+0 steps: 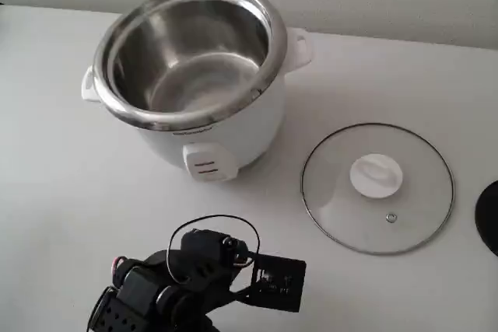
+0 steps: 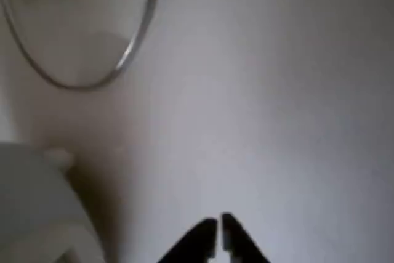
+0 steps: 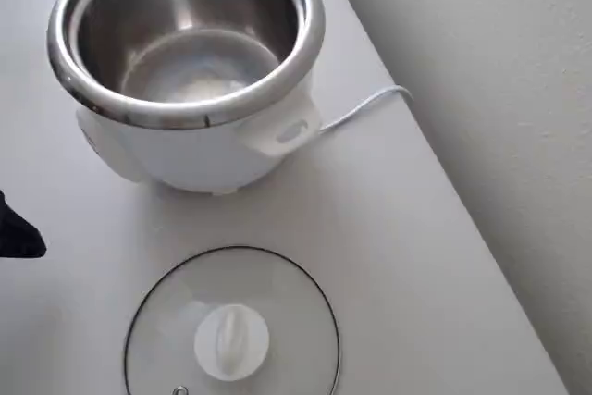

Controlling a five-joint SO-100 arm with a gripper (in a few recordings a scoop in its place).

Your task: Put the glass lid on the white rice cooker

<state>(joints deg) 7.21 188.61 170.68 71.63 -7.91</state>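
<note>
A: Where's the glass lid (image 1: 377, 188)?
B: Flat on the white table (image 1: 70, 215), knob up, to the right of the white rice cooker (image 1: 191, 75) in the fixed view; near it, not touching; overhead view shows it (image 3: 231, 326) below the cooker (image 3: 185, 62).
A: Cooker?
B: Open; steel pot bare; switch panel faces the arm; white cord (image 3: 365, 106) trails off behind.
A: Claw?
B: The gripper (image 2: 218, 233) at the bottom of the wrist view; tips drawn nearly together, a thin slit between; nothing in them; above bare table, lid's rim (image 2: 132, 50) at upper left.
</note>
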